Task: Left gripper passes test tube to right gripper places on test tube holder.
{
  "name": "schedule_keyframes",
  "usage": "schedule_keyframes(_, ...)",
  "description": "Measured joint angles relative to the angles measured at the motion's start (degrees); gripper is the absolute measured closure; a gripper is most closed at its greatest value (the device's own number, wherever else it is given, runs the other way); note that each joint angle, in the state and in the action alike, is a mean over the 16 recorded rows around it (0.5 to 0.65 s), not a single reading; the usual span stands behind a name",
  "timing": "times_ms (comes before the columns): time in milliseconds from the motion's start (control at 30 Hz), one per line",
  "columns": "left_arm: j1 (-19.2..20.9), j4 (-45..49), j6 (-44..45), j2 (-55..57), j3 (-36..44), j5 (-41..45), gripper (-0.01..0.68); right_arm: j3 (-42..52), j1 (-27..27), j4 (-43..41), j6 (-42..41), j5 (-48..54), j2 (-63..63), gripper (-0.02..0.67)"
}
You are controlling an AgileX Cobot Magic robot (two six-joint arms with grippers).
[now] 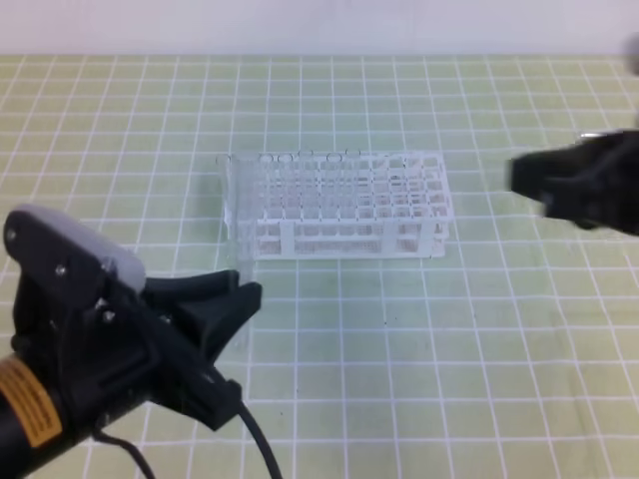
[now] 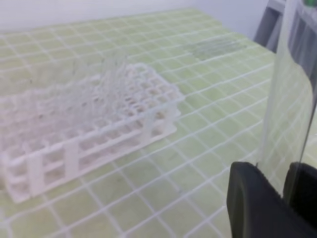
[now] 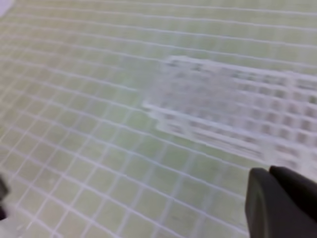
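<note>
left gripper (image 1: 235,304), at about 8 o'clock in the high view, with its black jaws pinching the test tube (image 2: 290,99); in the left wrist view the clear tube stands nearly upright between the two dark fingertips (image 2: 252,198) and rises out of the top of the picture. in the high view the tube is only a faint upright streak above the jaws. right gripper (image 1: 524,180), at about 3 o'clock in the high view, blurred, with its jaws pressed together on nothing, well apart from the tube; its fingertips (image 3: 277,198) show at 5 o'clock in the right wrist view. test tube holder (image 1: 344,205), a white lattice rack, near the middle on the green gridded mat (image 1: 419,339), between the two grippers. clear tubes (image 2: 84,84) stand in the rack's holes, blurred, number unclear.
</note>
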Motion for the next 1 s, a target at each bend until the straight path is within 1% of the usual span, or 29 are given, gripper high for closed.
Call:
schedule_keyframes(100, 1.35, -0.21, -0.34, -0.13, 1.11, -1.38, 0.62, -3.34, 4.88, -2.1, 0.82, -1.84, 3.16, 0.665)
schedule_keyframes(233, 3.51, -0.48, -0.96, -0.11, 1.88, -3.26, 0.638, -6.76, 11.11, -5.64, 1.88, -5.87, 6.23, 0.665)
schedule_keyframes(433, 6.09, -0.63, -1.57, -0.11, 1.95, -5.18, 0.626, -7.43, 18.43, -11.23, 3.25, -15.56, 7.46, 0.665)
schedule_keyframes(567, 6.95, -0.63, -1.85, -0.1, 1.95, -6.68, 0.639, -3.64, 22.03, -13.42, 2.73, -25.5, 5.93, 0.665)
schedule_keyframes(600, 7.01, -0.63, -1.89, -0.11, 1.95, -6.88, 0.632, -2.22, 22.85, -13.84, 2.44, -28.42, 5.36, 0.665)
schedule_keyframes(767, 7.07, -0.25, -1.95, -0.12, 1.95, -7.51, 0.608, 6.72, 26.56, -15.59, 0.83, -44.14, 2.4, 0.665)
schedule_keyframes(1000, 7.08, 1.23, -1.81, 0.06, 1.95, -8.75, 0.614, 17.75, 30.73, -17.25, 0.09, -61.29, -0.38, 0.665)
